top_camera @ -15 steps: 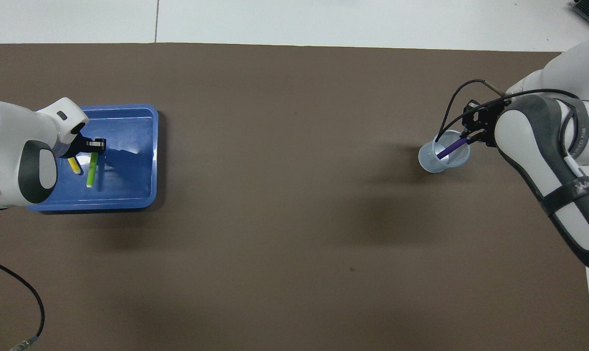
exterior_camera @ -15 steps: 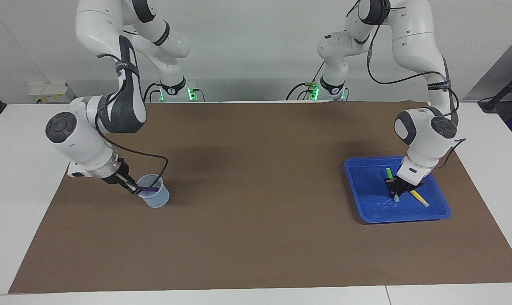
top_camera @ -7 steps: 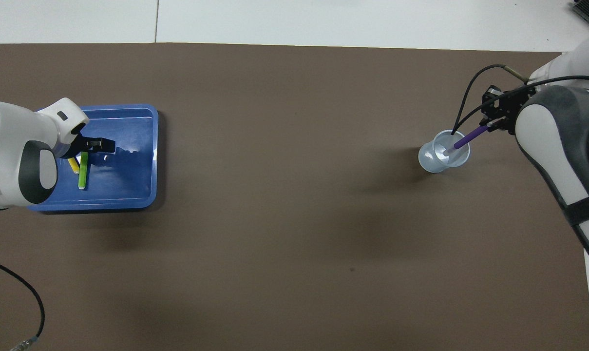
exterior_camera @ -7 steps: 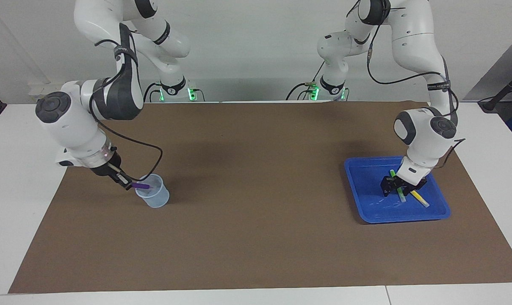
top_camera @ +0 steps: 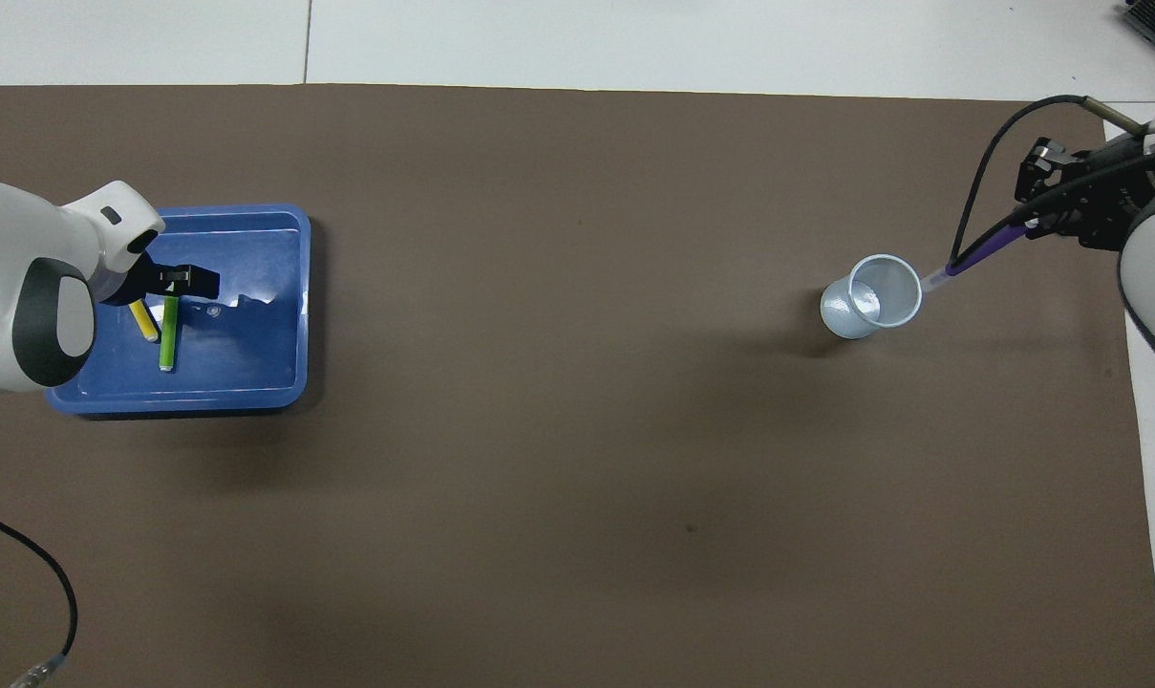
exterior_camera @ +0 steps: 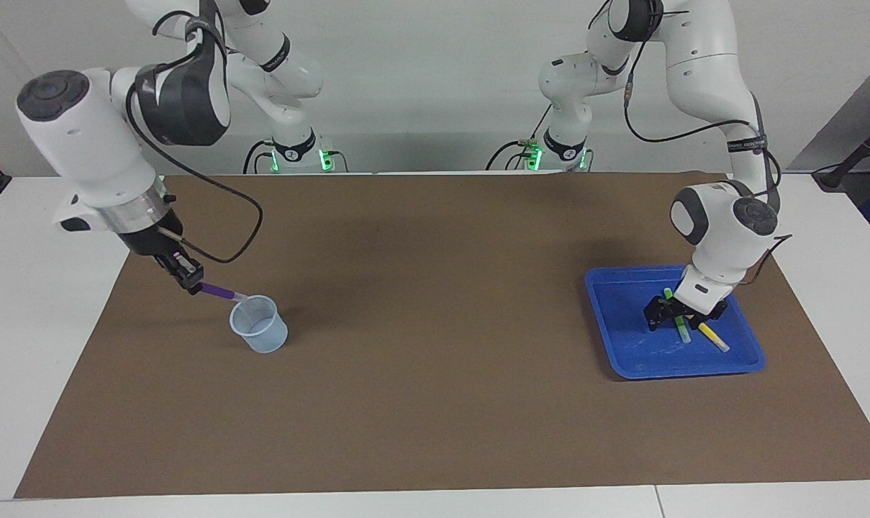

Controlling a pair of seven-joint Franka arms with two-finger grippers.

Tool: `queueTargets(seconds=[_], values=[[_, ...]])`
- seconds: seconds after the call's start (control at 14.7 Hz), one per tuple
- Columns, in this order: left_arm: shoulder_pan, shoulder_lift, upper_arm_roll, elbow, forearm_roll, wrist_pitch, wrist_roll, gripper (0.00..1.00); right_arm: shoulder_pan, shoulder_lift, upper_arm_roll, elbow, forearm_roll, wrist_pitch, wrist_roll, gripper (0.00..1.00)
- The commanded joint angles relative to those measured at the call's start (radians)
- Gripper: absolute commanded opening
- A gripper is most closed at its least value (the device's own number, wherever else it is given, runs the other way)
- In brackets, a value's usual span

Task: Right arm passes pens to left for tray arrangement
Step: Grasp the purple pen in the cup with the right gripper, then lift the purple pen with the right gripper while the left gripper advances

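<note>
My right gripper [exterior_camera: 190, 277] is shut on one end of the purple pen [exterior_camera: 219, 291], which slants down with its whitish tip just above the rim of the clear cup [exterior_camera: 260, 325]. From overhead, the purple pen [top_camera: 978, 256] hangs from the right gripper [top_camera: 1031, 225] beside the cup [top_camera: 873, 296]. My left gripper [exterior_camera: 668, 316] stands open low over the blue tray [exterior_camera: 622, 345]. The green pen [exterior_camera: 683, 332] and the yellow pen [exterior_camera: 714, 338] lie side by side in that tray. From overhead, the left gripper [top_camera: 181, 282] covers the top ends of the green pen [top_camera: 167, 339] and yellow pen [top_camera: 143, 323].
A brown mat [exterior_camera: 435, 403] covers the table between the cup and the tray [top_camera: 252, 287]. A black cable [top_camera: 52, 583] hangs from the left arm above the mat, nearer the robots than the tray. The cup holds nothing that I can see.
The left gripper opened and let go of the green pen, which now lies flat beside the yellow one. The right gripper lifted the purple pen up out of the cup.
</note>
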State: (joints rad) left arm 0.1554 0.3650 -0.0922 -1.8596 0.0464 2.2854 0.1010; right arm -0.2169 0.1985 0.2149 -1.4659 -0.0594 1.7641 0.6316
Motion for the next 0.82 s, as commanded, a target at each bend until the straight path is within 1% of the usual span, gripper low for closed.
queueTargets(seconds=[0.0, 0.14, 0.27, 0.34, 0.54, 0.61, 0.75], values=[[-0.014, -0.011, -0.004, 0.06, 0.018, -0.09, -0.072, 0.98, -0.013, -0.039, 0.009, -0.004, 0.007, -0.012, -0.026, 0.0], [-0.016, -0.023, -0.011, 0.06, 0.012, -0.093, -0.099, 0.98, -0.013, -0.054, 0.008, -0.004, 0.044, -0.011, -0.027, 0.0], [-0.022, -0.046, -0.018, 0.062, -0.002, -0.133, -0.154, 0.99, -0.018, -0.071, 0.004, -0.004, 0.087, -0.011, -0.059, 0.0], [-0.042, -0.061, -0.017, 0.062, -0.014, -0.147, -0.194, 1.0, -0.016, -0.074, 0.006, -0.004, 0.093, -0.011, -0.067, 0.0], [-0.08, -0.089, -0.018, 0.06, -0.028, -0.185, -0.315, 1.0, -0.004, -0.077, 0.012, -0.004, 0.095, -0.011, -0.067, 0.0], [-0.086, -0.097, -0.018, 0.059, -0.036, -0.196, -0.343, 1.0, -0.003, -0.089, 0.014, -0.004, 0.095, -0.011, -0.069, 0.0], [-0.112, -0.121, -0.02, 0.06, -0.103, -0.237, -0.406, 1.0, -0.004, -0.097, 0.038, -0.004, 0.095, -0.009, -0.069, 0.0]])
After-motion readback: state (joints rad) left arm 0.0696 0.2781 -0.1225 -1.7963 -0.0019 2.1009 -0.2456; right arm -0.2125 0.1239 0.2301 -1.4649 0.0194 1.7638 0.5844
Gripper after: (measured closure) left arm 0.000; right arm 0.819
